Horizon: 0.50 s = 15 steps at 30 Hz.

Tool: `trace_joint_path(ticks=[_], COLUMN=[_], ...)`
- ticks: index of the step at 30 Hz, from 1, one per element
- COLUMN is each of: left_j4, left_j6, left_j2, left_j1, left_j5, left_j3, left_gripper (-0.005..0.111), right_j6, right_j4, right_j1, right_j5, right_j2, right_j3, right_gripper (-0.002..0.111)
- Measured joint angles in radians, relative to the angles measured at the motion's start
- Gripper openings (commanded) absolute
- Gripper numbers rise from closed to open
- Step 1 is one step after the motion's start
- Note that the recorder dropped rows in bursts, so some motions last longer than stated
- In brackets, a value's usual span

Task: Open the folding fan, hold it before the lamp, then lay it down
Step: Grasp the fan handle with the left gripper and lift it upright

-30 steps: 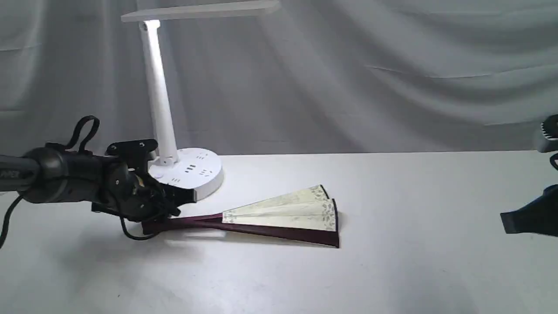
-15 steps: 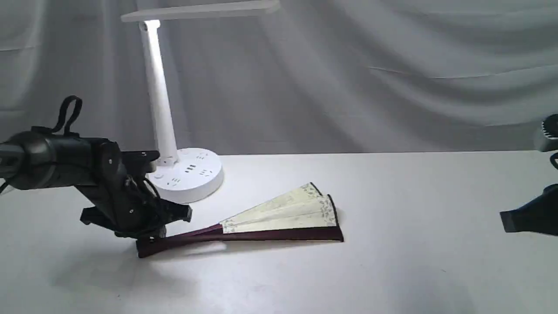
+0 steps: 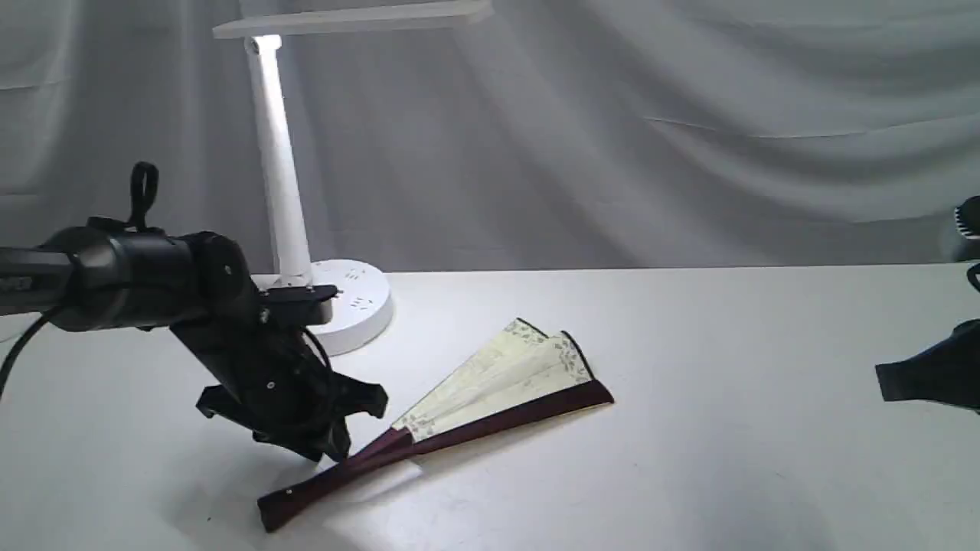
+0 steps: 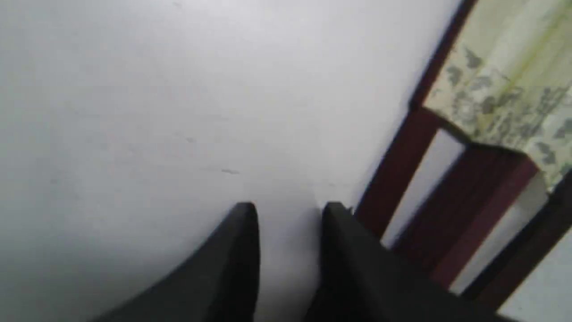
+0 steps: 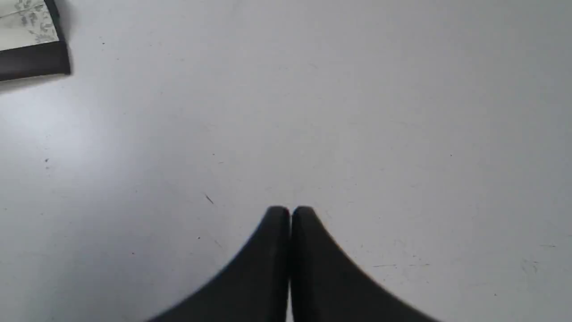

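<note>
Partly spread, fan (image 3: 498, 375) lies flat, lower centre of frame; lamp (image 3: 279, 168) upper left. Light; stiff ribs (image 4: 389, 165), tearable paper leaf, so grip ribs near the pivot, I'd judge. Left gripper (image 4: 289, 210) slightly parted, empty, just beside ribs. Right gripper (image 5: 290, 212) closed, empty.

Fan (image 3: 490, 383) lying partly open on table (image 3: 727, 428), maroon ribs fronting; white lamp (image 3: 279, 168) standing behind, glowing.

Exterior low, frontal; wrists close, downward; fan (image 3: 498, 375) shared.
</note>
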Motion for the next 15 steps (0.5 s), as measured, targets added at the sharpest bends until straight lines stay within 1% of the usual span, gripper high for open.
trace_joint_path(ticks=[7,15], left_j4=[-0.019,-0.106], left_j6=[0.012,0.016], left_j2=[-0.014,-0.014], left_j1=[-0.103,-0.218], left_j5=[0.013,0.025], left_j3=[0.026,0.033], left_gripper=[0.028,0.028], right_j6=[0.000,0.000], right_j4=[0.014,0.031], right_j1=[0.000,0.000], right_j5=[-0.001,-0.001], right_j2=[0.000,0.000], right_j3=[0.000,0.000], right_gripper=[0.000,0.000])
